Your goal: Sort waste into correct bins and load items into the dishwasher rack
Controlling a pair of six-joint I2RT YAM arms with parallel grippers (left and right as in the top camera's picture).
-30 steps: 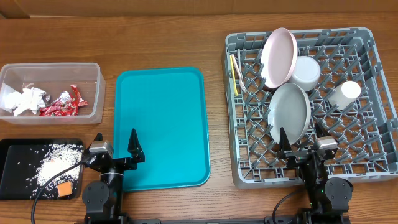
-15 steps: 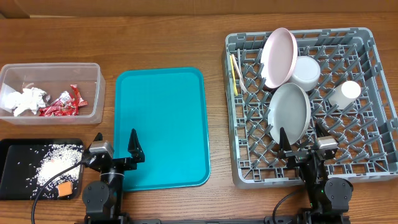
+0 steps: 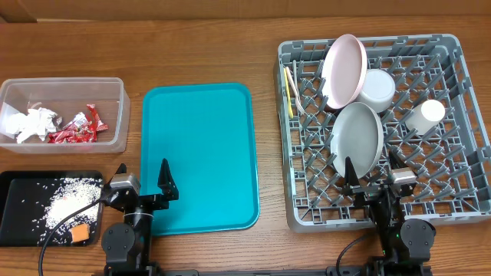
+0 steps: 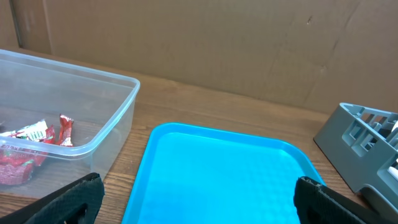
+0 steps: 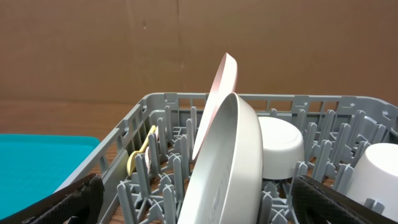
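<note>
As it stands on edge in rack (image 3: 322, 217), grey plate (image 3: 357, 142) round, plain.

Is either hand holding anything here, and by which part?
Nothing is held: the left hand and the right hand are both open and empty.

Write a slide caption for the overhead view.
Wrappers and napkin in clear tub, rice and orange cube in black tray, pink plate, grey plate standing in rack; left gripper and right gripper open.
</note>
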